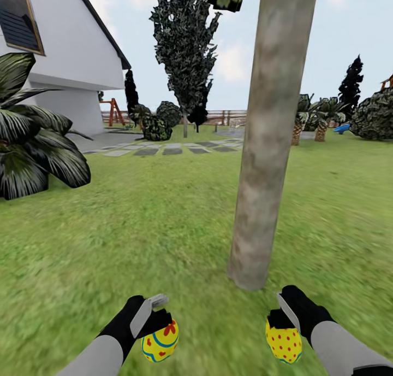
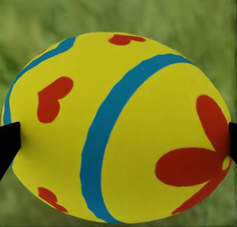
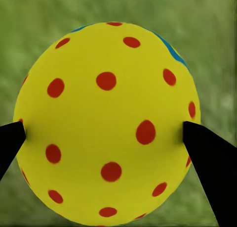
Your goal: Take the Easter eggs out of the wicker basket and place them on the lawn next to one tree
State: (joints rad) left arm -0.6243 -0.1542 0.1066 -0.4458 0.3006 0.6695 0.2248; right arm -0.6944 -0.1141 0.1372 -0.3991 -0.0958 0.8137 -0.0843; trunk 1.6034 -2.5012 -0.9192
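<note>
Both arms reach out low over the lawn (image 1: 164,223) in front of the tree (image 1: 267,146), whose bare grey-brown trunk meets the grass just ahead and slightly right of centre. The left gripper (image 1: 158,321) is closed around one Easter egg (image 1: 160,341), yellow with blue stripes and red heart and flower marks; the left wrist view shows its dark fingertips (image 2: 7,143) pressing the egg's two sides with grass behind. The right gripper (image 1: 284,324) is likewise clamped on a second egg (image 1: 284,342), yellow with red dots, its fingertips (image 3: 207,162) bearing on both flanks. Each egg hangs above the grass, one on either side of the trunk's foot and near it.

The step in hand looks like the placing of these two eggs beside the chosen tree. The next move calls for lowering each gripper until its egg rests on the grass, then parting the jaws gently so the round eggs do not roll away from the trunk. A third egg would then have to be fetched from the basket
</note>
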